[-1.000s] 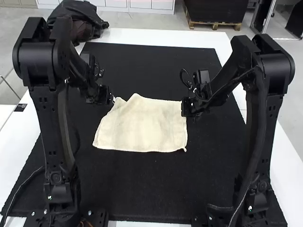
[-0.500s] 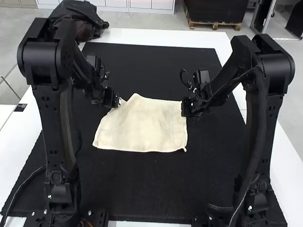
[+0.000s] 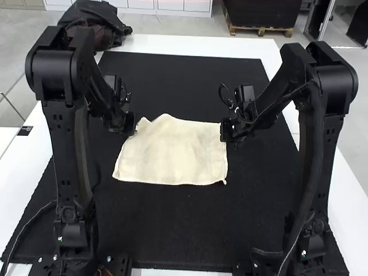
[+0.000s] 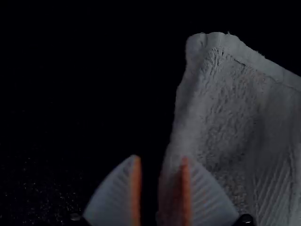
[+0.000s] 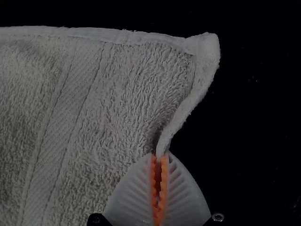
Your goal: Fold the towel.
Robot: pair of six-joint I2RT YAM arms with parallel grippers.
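Observation:
The cream towel (image 3: 172, 150) lies spread on the black mat, with a raised, uneven far edge near its left corner. At the towel's far left corner is my left gripper (image 3: 131, 130); in the left wrist view the left gripper (image 4: 161, 172) stands open, one finger over the edge of the towel (image 4: 225, 108) and the other over the mat. At the far right corner is my right gripper (image 3: 224, 133). In the right wrist view the right gripper (image 5: 160, 157) is shut on the side edge of the towel (image 5: 117, 94), a little away from its corner.
A black mat (image 3: 172, 230) covers most of the white table (image 3: 201, 46). A dark bag or jacket (image 3: 98, 26) lies at the table's far left edge. Both arms stand at the near side, left and right of the towel.
The left gripper first moved right toward the towel's corner, then shifted slightly left and nearer along its left edge. The right arm and most of the towel have kept still.

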